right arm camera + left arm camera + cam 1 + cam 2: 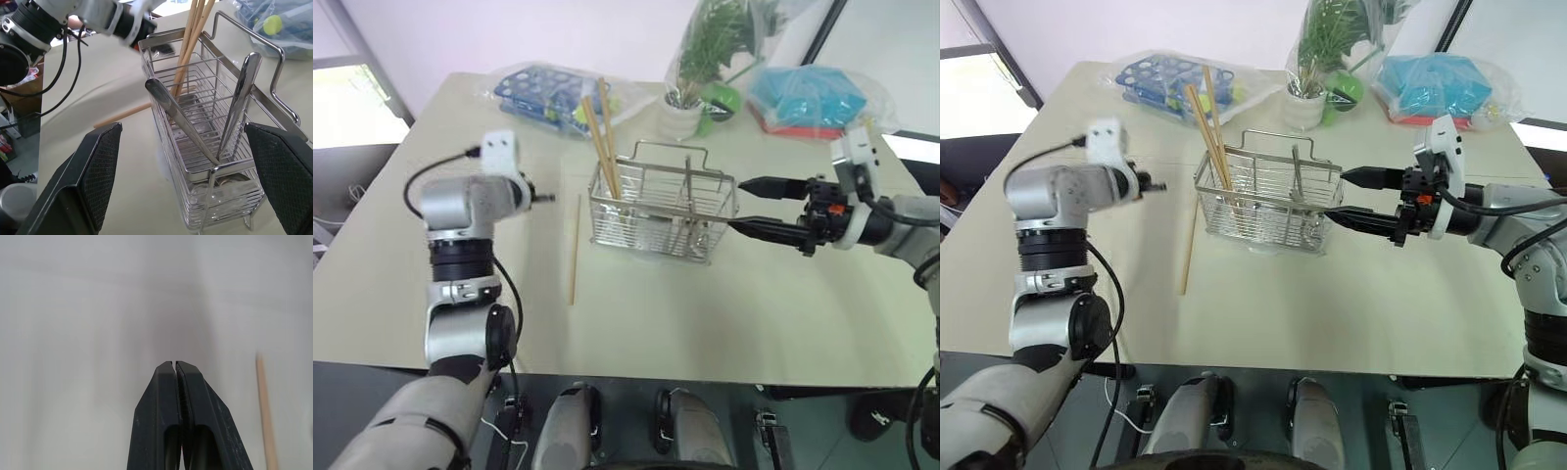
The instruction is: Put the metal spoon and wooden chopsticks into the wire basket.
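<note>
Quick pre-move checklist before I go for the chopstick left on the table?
1. Stray chopstick flat on the table, free of the wire basket: ok.
2. Left end effector open for the pick: not ok, shut and empty.
3. Right end effector open at the basket's end: ok.
4. Metal spoon in basket: ok.
5. Other chopsticks standing in basket: ok.
6. Basket upright: ok.

The near half of the table (pixel 724 323) lies bare up to its front edge, giving open passage in front of the wire basket (pixel 661 211). One chopstick (pixel 575 250) lies flat just left of the basket. Along the far edge a blue rack (pixel 543 93), a potted plant (pixel 690 98) and a blue packet (pixel 808 98) crowd the way.
</note>
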